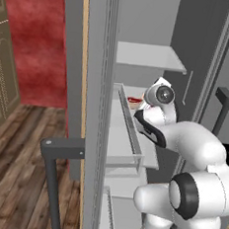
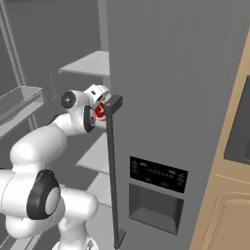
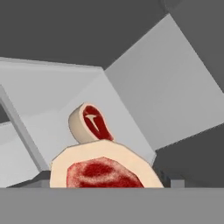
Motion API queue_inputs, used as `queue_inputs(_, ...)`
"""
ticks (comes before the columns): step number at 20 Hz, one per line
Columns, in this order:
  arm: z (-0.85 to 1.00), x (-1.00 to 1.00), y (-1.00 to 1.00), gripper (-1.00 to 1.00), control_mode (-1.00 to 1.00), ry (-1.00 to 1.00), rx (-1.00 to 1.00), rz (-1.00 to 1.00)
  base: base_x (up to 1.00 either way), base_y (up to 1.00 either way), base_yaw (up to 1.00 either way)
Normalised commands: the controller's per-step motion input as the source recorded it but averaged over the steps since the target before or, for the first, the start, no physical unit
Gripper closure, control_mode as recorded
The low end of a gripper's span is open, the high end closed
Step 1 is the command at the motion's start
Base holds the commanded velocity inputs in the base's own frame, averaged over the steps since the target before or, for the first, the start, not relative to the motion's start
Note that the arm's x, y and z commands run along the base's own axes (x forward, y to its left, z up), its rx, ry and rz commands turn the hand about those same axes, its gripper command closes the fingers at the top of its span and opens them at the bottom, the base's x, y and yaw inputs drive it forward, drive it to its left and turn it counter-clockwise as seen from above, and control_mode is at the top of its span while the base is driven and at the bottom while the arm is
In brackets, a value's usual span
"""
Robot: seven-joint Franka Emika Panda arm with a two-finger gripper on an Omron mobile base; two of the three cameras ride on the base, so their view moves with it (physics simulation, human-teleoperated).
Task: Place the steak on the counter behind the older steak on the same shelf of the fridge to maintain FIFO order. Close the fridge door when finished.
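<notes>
My gripper is inside the open fridge, shut on the steak, whose red marbled top and cream fat rim sit close at the bottom of the hand view. The older steak lies further in on the same white shelf, near the back corner, apart from the held one. In the base views a patch of red steak shows right at the white hand. The fridge door stands open to the left of the arm. The counter is out of view.
Rail-fronted bins on the open door's inner face run close beside the arm. A higher shelf hangs over the hand. The other grey door, with a dark bar handle and a dispenser panel, bounds the right side.
</notes>
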Motion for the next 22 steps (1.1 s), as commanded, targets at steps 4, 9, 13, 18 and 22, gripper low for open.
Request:
queue_inputs(4,0.00,0.04,-0.06,1.00,-1.00,0.00,-0.07,0.00,0.00,0.00,0.00)
queue_inputs(9,0.01,0.19,0.00,1.00,-1.00,0.00,-0.07,0.00,0.00,0.00,0.00)
queue_inputs(13,0.00,0.23,0.00,1.00,-1.00,0.00,-0.07,0.00,0.00,0.00,0.00)
queue_inputs(18,0.04,0.09,0.00,1.00,-1.00,0.00,-0.07,0.00,0.00,0.00,0.00)
queue_inputs(22,0.00,0.35,0.00,1.00,-1.00,0.00,-0.06,0.00,0.00,0.00,0.00)
